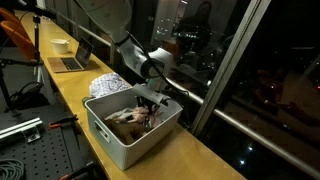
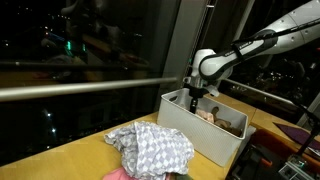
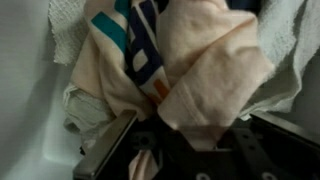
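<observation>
The black two-fingered gripper point(image 3: 185, 128) reached down into the pale grey plastic bin point(image 1: 122, 142) at the centre of both exterior views. In the wrist view, a cream cloth with teal and navy stripes point(image 3: 205, 60) filled the middle of the frame. Its bunched fold lay between the fingers point(image 3: 112, 145), which had drawn partly together; whether they truly pinched it could not be told.

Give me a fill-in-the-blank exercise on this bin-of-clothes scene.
The gripper reaches into a bin coloured ____. The grey checked cloth lies ____ (inside/outside) the bin. In the wrist view, a cream cloth with teal stripes sits between the gripper's ____.
Missing words: white; outside; fingers.
</observation>
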